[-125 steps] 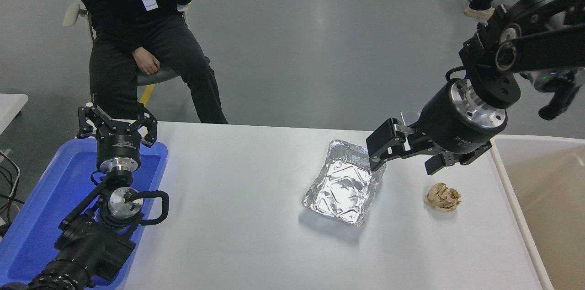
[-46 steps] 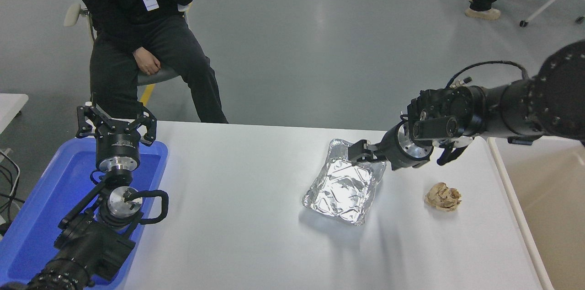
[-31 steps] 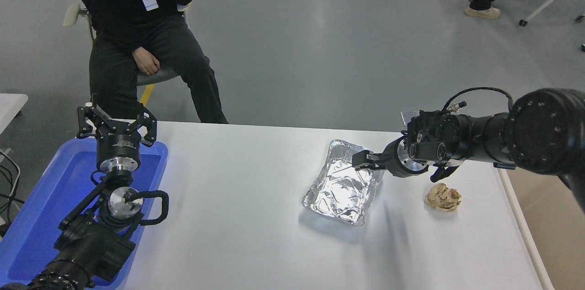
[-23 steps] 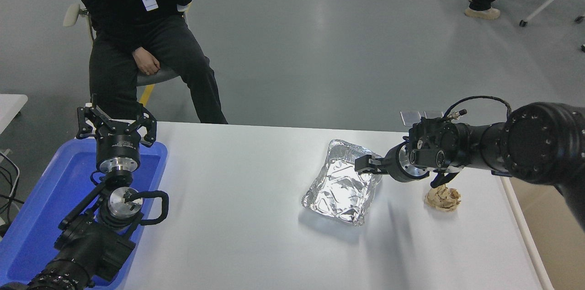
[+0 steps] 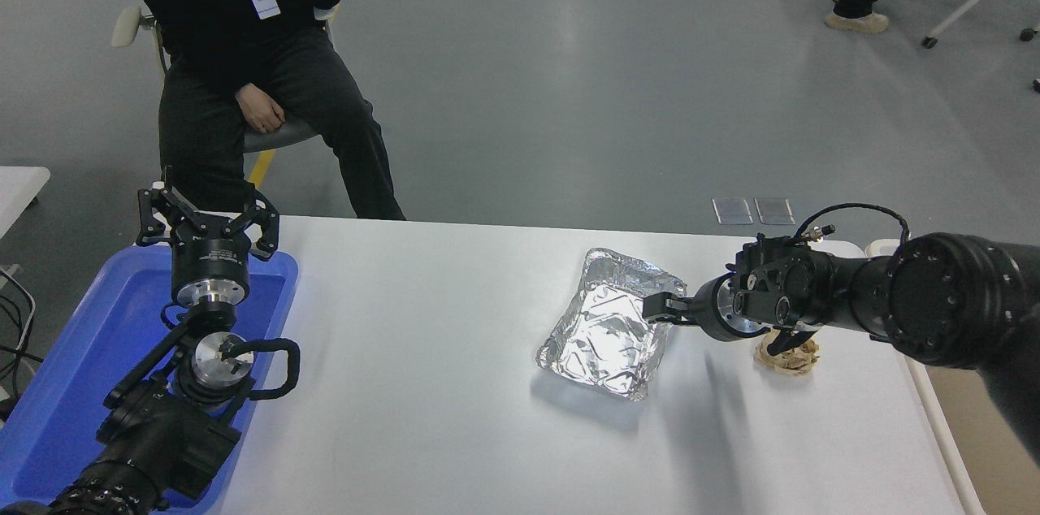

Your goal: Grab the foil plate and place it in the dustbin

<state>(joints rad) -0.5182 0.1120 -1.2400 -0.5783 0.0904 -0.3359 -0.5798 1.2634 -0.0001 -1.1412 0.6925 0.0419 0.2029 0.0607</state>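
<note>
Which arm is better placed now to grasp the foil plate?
The right. Its gripper is low at the right rim of the foil plate, while the left gripper sits parked over the blue tray, far across the table.

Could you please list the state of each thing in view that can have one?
foil plate: flat on the table, not lifted.
right pincer: low at the plate's right rim; open or shut unclear.
left pincer: open, parked over the blue tray.
brown paper ball: crumpled, partly hidden under the right arm.
dustbin: its rim and part of its inside show.
</note>
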